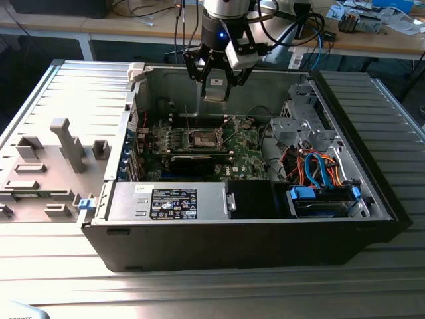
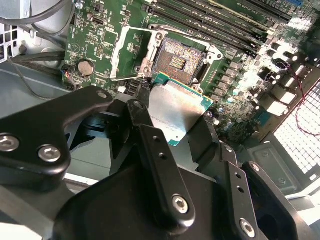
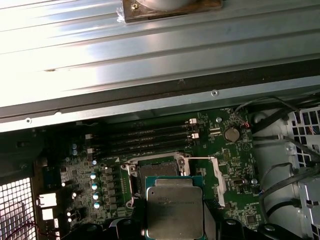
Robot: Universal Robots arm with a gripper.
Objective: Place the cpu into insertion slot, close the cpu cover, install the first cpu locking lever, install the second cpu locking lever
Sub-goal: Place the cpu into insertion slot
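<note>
On the exterior view's left, a grey plastic holder with upright blocks lies on the ribbed metal desk. Just beside it stands an open computer case, with a labelled power box along its near wall and a green board flat on its floor. Over the case's far wall hangs the arm. Its jaws are clamped on the cpu, gripping it by two opposite edges. The chip is in the air, well clear of the board. In the second wrist view the insertion slot lies bare beyond the chip, its dark centre uncovered. The cpu cover is swung open and rests just beside the slot. Toward the exterior view's right, a metal drive cage sits inside the case, with blue and orange cables looping in front of it.
</note>
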